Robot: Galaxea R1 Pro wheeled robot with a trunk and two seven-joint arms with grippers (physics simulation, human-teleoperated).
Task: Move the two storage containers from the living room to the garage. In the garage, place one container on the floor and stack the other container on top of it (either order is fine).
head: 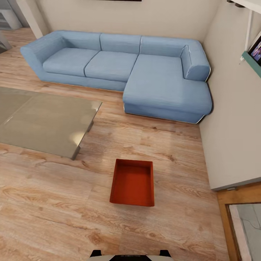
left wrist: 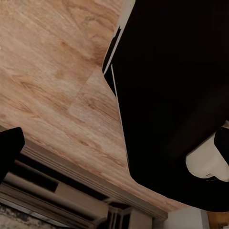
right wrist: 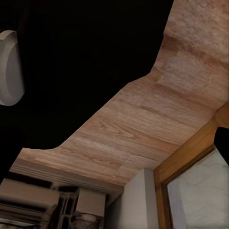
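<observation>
Light wood planks (head: pixel 54 203) run bare around one red-orange storage container (head: pixel 132 182), which sits open-topped on the floor just ahead of the robot's base (head: pixel 130 256). Neither gripper's opening can be told: both wrist views give dark robot body over planks. A glass coffee table (head: pixel 47 123) stands to the container's left, the blue corner sofa (head: pixel 119 69) beyond, a beige wall (head: pixel 232 119) to the right. The right wrist view adds a wood-framed pane (right wrist: pixel 198 191).
</observation>
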